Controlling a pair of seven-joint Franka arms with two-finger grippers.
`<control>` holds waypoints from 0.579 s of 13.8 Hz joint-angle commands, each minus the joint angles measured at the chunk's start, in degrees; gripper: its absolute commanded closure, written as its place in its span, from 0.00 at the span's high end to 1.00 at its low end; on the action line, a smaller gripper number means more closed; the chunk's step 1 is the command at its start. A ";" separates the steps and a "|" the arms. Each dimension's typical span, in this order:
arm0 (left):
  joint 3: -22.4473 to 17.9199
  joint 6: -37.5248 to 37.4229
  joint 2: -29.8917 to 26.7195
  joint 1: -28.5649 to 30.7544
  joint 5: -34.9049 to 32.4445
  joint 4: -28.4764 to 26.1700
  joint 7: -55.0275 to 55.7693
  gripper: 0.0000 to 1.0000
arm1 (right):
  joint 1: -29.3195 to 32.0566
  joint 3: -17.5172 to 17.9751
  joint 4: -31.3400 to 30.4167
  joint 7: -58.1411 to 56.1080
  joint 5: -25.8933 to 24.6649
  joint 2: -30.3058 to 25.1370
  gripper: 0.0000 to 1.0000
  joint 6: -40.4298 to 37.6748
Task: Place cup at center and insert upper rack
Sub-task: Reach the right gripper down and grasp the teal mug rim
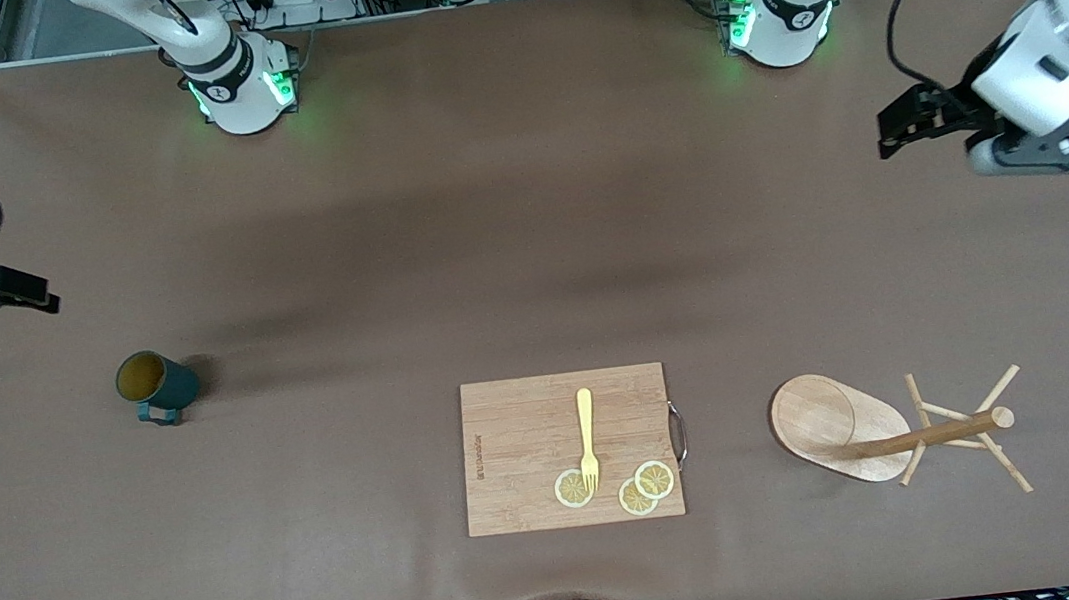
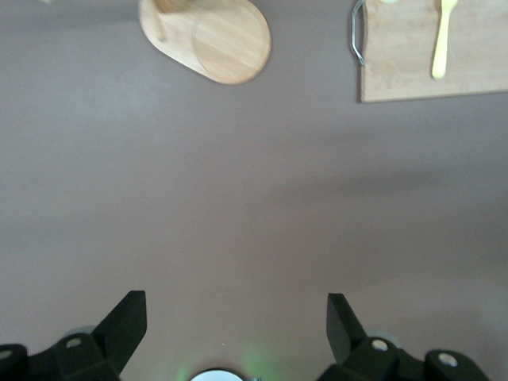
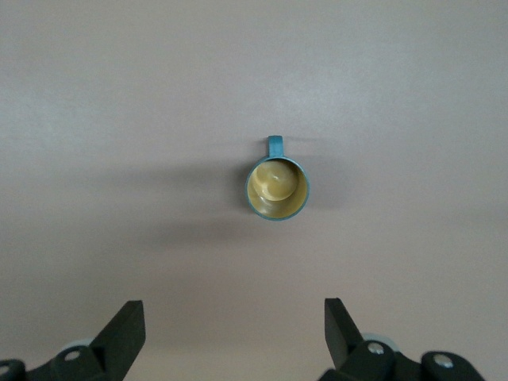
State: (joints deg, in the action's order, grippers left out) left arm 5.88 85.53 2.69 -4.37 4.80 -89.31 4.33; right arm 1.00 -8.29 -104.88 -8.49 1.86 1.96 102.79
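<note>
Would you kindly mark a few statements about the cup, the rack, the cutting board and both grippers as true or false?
1. The cup stands upright on the table. True.
2. The upper rack stands upright on its base. False: it lies tipped on its side, post and pegs toward the left arm's end.
3. A yellow fork lies on the cutting board. True.
4. The right gripper holds the cup. False: it is open and empty, up over the table near the cup.
5. The left gripper is shut on the rack. False: it is open, over bare table.
6. Three lemon slices lie on the board. True.
</note>
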 commanded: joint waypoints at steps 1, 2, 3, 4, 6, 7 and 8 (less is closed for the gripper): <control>1.76 -0.19 2.75 -1.69 0.91 0.36 0.85 1.00 | 0.15 0.03 -7.50 -0.48 0.16 -0.64 1.00 6.70; 2.38 0.16 3.02 -2.39 0.65 0.28 1.03 1.00 | 0.06 0.03 -9.96 -0.48 0.16 -0.55 1.00 9.42; 2.47 0.34 3.02 -2.49 0.48 0.19 1.03 1.00 | -0.12 0.03 -12.77 -0.39 0.16 -0.29 1.00 12.75; 2.56 0.34 2.76 -2.31 0.13 0.19 1.03 1.00 | -0.12 0.03 -15.76 -0.48 0.16 -0.20 1.00 16.53; 1.95 0.34 0.31 -0.91 -0.14 0.28 0.16 1.00 | -0.03 0.03 -19.55 -0.48 0.16 0.76 1.00 22.26; 1.95 0.69 -0.58 1.01 -0.14 0.54 -0.20 1.00 | 0.14 0.03 -19.92 -0.39 0.16 1.90 1.00 22.97; 2.21 1.39 -1.45 2.42 -0.14 0.63 -0.29 1.00 | 0.15 0.03 -19.92 -0.39 0.16 3.30 1.00 23.42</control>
State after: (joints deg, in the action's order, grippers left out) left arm 7.82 86.16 4.44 -4.97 4.87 -88.34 4.75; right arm 0.98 -8.26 -123.95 -8.49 1.86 3.98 124.76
